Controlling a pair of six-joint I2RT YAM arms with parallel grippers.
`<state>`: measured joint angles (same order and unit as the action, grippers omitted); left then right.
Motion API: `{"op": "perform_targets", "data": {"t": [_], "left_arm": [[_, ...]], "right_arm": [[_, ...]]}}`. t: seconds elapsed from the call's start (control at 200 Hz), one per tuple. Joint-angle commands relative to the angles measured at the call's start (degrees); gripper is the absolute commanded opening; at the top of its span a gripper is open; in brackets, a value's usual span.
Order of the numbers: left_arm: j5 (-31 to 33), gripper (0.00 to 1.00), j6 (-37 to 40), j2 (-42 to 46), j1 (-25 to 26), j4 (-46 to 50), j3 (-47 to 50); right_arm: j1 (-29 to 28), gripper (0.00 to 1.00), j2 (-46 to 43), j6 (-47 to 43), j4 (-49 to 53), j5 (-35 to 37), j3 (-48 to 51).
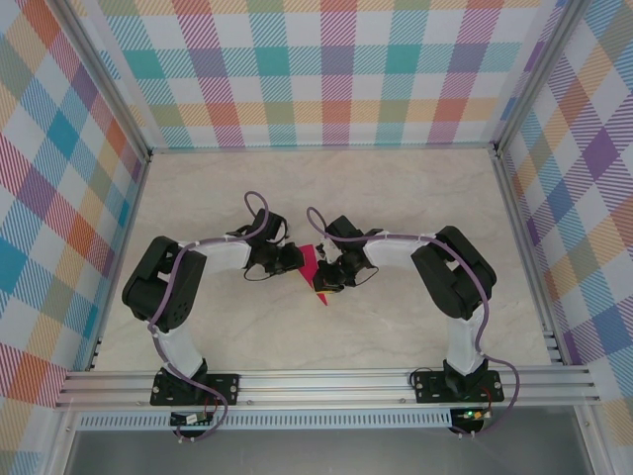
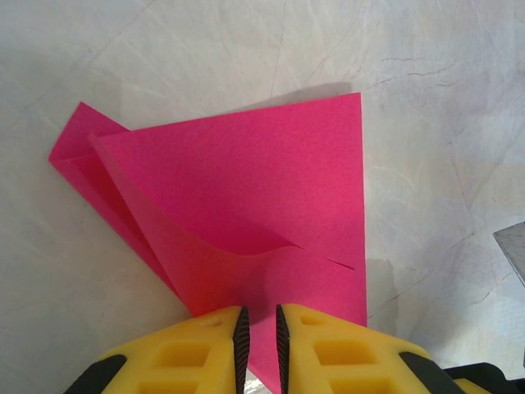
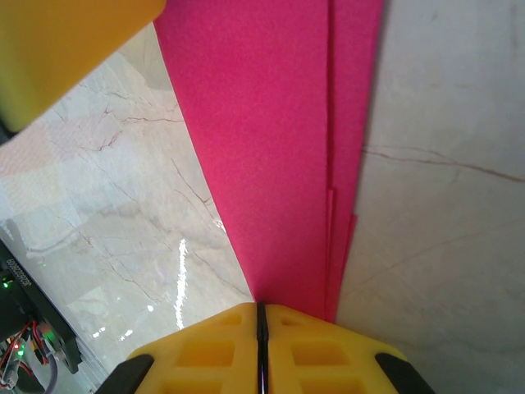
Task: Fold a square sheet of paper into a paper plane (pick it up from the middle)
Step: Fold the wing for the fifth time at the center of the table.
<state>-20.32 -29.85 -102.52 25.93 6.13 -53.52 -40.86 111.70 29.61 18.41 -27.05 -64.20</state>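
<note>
The square sheet of paper (image 1: pixel 314 267) is magenta-pink and folded into overlapping triangular flaps, lying mid-table between both arms. In the left wrist view the paper (image 2: pixel 246 189) spreads out wide, one flap bulging up. My left gripper (image 2: pixel 258 316) stands at its near edge with a narrow gap between the jaws, and pink paper shows in that gap. In the right wrist view the paper (image 3: pixel 271 148) narrows to a layered strip that ends between the jaws of my right gripper (image 3: pixel 261 308), which are shut on it. From above, the left gripper (image 1: pixel 295 260) and right gripper (image 1: pixel 326 280) face each other across the paper.
The marble-patterned table (image 1: pixel 396 336) has bare room on all sides of the paper. Plaid walls (image 1: pixel 326 69) close off the back and both sides. An aluminium rail (image 1: pixel 326 386) runs along the near edge. A yellow finger of the left gripper (image 3: pixel 66 41) looms close in the right wrist view.
</note>
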Motion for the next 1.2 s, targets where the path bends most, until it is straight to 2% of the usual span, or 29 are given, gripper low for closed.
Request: {"op": "perform_targets", "data": {"t": [0.0,0.55,1.195], "left_arm": [[3.4,0.20,2.4,-1.7,-2.5,0.6,-2.3],[2.7,0.19,4.9,-6.8,-6.4,2.2,-7.4],[5.6,0.19,5.9,-9.2,-10.5,4.2,-11.3]], "right_arm": [[-0.3,0.09,4.0,0.1,5.2,5.8,3.1],[-0.3,0.09,5.0,-0.8,7.0,8.5,4.4],[-0.3,0.09,5.6,-0.8,7.4,8.9,4.8]]}}
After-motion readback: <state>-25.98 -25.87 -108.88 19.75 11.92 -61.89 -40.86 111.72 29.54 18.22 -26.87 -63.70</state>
